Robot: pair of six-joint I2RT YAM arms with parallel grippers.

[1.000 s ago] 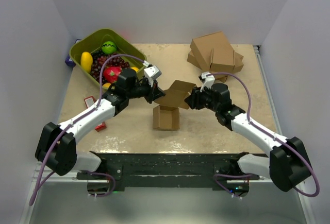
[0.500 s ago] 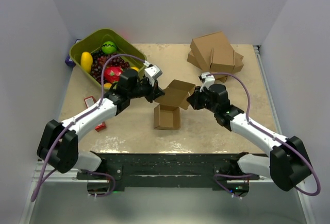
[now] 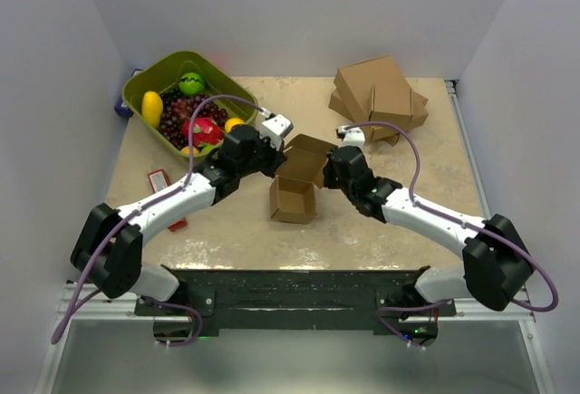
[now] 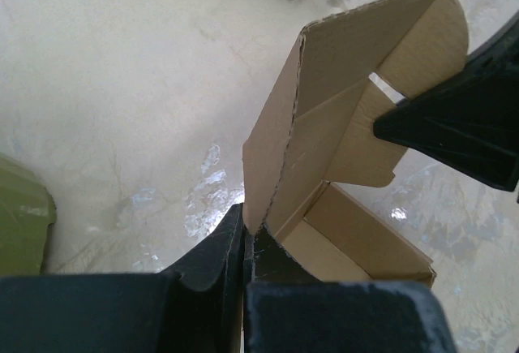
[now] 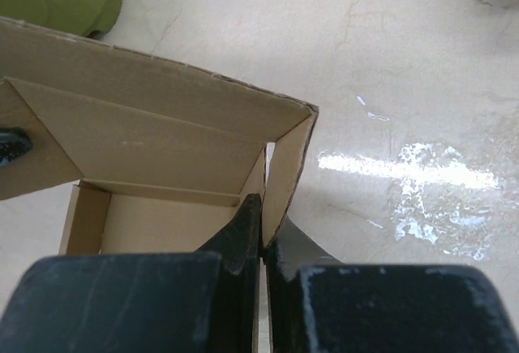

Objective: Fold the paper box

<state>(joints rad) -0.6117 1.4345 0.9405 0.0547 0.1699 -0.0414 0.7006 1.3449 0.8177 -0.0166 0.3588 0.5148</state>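
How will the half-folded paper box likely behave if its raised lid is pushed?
Probably light and bendy: the paper box is thin corrugated card, creased where the left gripper and right gripper pinch its lid flaps. May slide or tip: it rests hollow on the glossy table.

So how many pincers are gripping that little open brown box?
2. The left pincer is shut on the left edge of the raised lid of the box. The right pincer is shut on the lid's right edge. Neither is hidden.
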